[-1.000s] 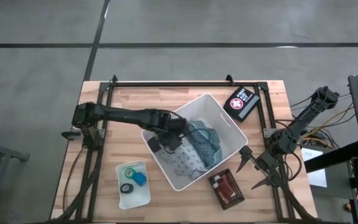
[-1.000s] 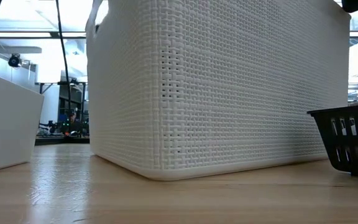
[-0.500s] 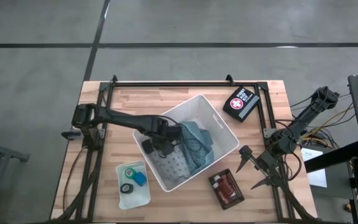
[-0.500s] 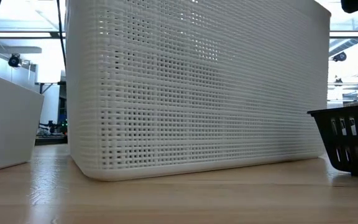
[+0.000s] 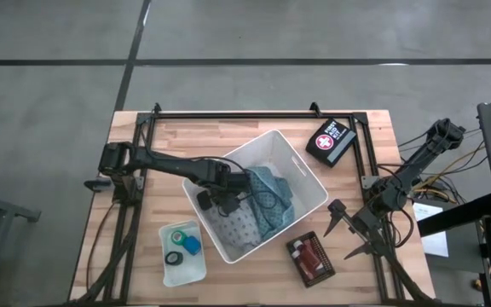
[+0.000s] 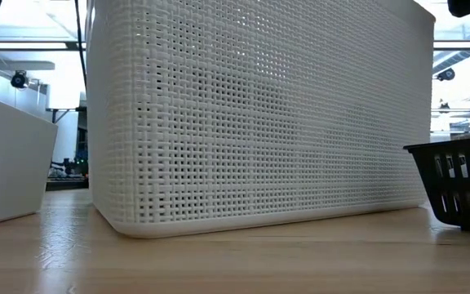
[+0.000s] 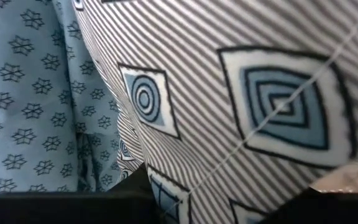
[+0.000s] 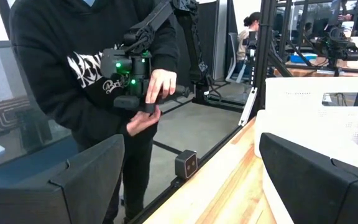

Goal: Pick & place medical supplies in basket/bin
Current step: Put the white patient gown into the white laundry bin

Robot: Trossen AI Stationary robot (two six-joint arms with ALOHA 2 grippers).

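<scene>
**High view: left arm's down in the bin, right one parked at the edge**

High view has the big white bin [image 5: 307,178] sitting skewed in the middle of the wooden worktop [image 5: 177,135], corners pointing at the worktop's edges. The left arm stretches in from the left edge and its left pincer [image 5: 220,198] is dipped inside the bin, on top of folded cloth: a blue star-print fabric [image 5: 271,189] next to a grey striped fabric [image 7: 241,74] with blue diamond patches. From its wrist camera all you get is that cloth pressed right up close, so honestly I can't tell whether the fingers are pinching anything or just resting there.

The right pincer [image 5: 348,230] waits by the right edge of the worktop, fingers spread wide with nothing in them. Its camera catches a person in a black hoodie [image 8: 73,68] standing just off the worktop, fiddling with some device.

Other stuff lying around: a small translucent tray [image 5: 183,253] near the front-left corner of the bin with a blue thing and a roll in it, a dark basket [image 5: 310,258] by the front edge, and a black first aid case [image 5: 331,141] with a white cross toward the back-right corner.

Low view is basically a wall of the bin's woven side.
</scene>
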